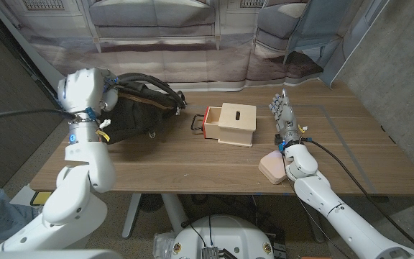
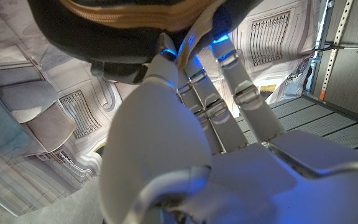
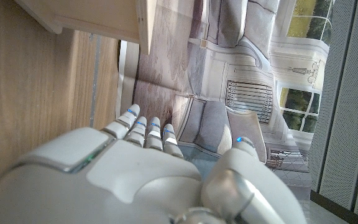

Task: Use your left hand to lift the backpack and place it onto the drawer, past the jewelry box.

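Your left hand (image 2: pixel 229 124) hooks its fingers under the black backpack's (image 1: pixel 139 108) strap; your right hand (image 1: pixel 284 114) points forward, level, released, fingers apart.

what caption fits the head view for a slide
Left hand at the black backpack, wooden drawer mid-table.

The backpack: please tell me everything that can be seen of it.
The backpack is black, of soft fabric as it looks, with tan trim and dark straps looping over its top. It sits slumped on the wooden table, at its far left, to the left of the wooden drawer box and apart from it. The left robot hand is at its left side, fingers reaching into the straps.
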Tool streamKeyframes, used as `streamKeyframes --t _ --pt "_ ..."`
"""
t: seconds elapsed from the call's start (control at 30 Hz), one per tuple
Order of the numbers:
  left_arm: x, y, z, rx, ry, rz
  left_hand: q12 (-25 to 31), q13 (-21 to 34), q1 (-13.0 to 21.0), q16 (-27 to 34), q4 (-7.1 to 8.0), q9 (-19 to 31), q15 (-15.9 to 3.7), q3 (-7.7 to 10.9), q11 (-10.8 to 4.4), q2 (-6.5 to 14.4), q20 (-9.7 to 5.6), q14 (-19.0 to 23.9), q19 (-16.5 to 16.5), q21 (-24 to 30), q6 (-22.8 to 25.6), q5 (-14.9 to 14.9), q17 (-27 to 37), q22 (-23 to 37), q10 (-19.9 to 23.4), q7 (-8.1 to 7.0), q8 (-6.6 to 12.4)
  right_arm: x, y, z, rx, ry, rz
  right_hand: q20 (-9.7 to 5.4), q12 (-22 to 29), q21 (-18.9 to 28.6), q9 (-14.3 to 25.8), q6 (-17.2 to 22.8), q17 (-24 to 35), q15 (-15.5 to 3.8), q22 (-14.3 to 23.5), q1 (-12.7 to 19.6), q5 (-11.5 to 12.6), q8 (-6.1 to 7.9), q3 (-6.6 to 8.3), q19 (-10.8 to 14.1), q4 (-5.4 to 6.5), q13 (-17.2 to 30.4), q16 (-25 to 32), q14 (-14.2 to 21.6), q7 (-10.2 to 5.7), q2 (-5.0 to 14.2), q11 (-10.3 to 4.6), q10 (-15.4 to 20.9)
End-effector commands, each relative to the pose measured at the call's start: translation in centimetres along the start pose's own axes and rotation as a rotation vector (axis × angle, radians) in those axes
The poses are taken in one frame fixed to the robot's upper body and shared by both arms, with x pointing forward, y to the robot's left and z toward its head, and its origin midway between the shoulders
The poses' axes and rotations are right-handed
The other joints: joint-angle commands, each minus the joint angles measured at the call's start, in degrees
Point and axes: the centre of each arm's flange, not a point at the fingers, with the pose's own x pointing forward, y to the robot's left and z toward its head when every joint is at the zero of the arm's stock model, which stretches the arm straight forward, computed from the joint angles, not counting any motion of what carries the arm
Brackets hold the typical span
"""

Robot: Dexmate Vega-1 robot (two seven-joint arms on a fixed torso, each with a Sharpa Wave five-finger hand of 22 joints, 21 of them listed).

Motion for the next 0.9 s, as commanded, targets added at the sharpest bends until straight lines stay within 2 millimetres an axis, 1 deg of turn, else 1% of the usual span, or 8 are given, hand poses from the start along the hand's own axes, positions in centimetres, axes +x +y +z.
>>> streamKeyframes --t 0.03,0.3,0.37,0.5,0.57,0.9 --pt "1.1 0.8 0.9 -0.026 -0.024 0.037 -0.3 0.5 -0.7 0.2 6.01 0.2 -2.49 6.74 -0.46 1.0 0.23 2.1 -0.2 -0.1 0.6 3.9 0.2 0.2 0.8 0.62 0.32 -0.1 -0.1 0.0 0.001 -0.002 -0.004 -0.01 0.0 0.3 0.2 0.0 0.1 0.31 0.2 0.2 -0.2 -0.04 -0.12 0.6 -0.08 0.3 0.2 0.5 0.3 0.19 0.23 0.3" --pt "1.4 1.3 1.4 -0.03 -0.025 0.051 -0.4 0.8 -0.8 0.1 6.01 0.3 -2.5 7.05 -0.56 0.9 0.22 2.2 -0.4 -0.2 0.6 3.9 0.4 0.2 0.8 0.53 0.39 -0.1 -0.4 -0.1 0.006 0.005 0.0 0.01 0.0 0.2 0.2 0.0 0.1 0.31 0.2 0.2 -0.2 -0.02 -0.15 0.6 -0.11 0.3 0.2 0.5 0.28 0.22 0.29 0.3" --pt "1.5 1.5 1.5 -0.034 -0.023 0.049 -0.5 0.9 -0.9 0.1 6.02 0.4 -2.51 7.13 -0.8 0.9 0.23 2.1 -0.4 -0.2 0.5 3.9 0.5 0.2 0.7 0.5 0.42 -0.1 -0.4 -0.1 0.004 0.007 0.001 0.01 0.0 0.2 0.2 0.0 0.1 0.37 0.2 0.2 -0.2 -0.03 -0.16 0.6 -0.12 0.3 0.2 0.5 0.38 0.22 0.3 0.3" --pt "1.6 1.8 1.7 -0.045 -0.025 0.067 -0.6 1.1 -0.9 0.0 6.01 0.4 -2.52 7.32 -0.53 0.9 0.3 2.1 -0.6 -0.3 0.5 3.9 0.6 0.2 0.8 0.54 0.45 -0.3 -0.5 -0.1 0.004 0.008 0.005 -0.03 0.0 0.2 0.2 0.0 0.1 0.33 0.2 0.2 -0.2 -0.03 -0.18 0.6 -0.13 0.3 0.2 0.5 0.42 0.24 0.32 0.4" --pt "1.8 1.9 1.8 -0.05 -0.028 0.073 -0.7 1.2 -0.9 0.0 6.02 0.4 -2.53 7.41 -0.75 0.9 0.29 2.1 -0.5 -0.3 0.5 3.9 0.6 0.2 0.8 0.53 0.45 -0.3 -0.5 0.0 0.005 0.007 0.005 -0.01 0.0 0.2 0.2 0.0 0.1 0.33 0.2 0.2 -0.2 -0.04 -0.19 0.7 -0.13 0.3 0.2 0.5 0.37 0.24 0.3 0.3" --pt "2.6 2.7 2.3 -0.057 -0.029 0.1 -0.9 1.7 -1.1 -0.1 6.03 0.4 -2.52 7.81 -0.49 0.8 0.37 2.2 -0.8 -0.4 0.4 4.0 0.9 0.3 0.9 0.43 0.51 -0.5 -0.6 0.3 0.002 0.001 0.008 0.01 0.0 0.2 0.2 0.0 0.1 0.4 0.2 0.3 -0.2 -0.04 -0.23 0.7 -0.15 0.3 0.1 0.5 0.37 0.25 0.32 0.3"
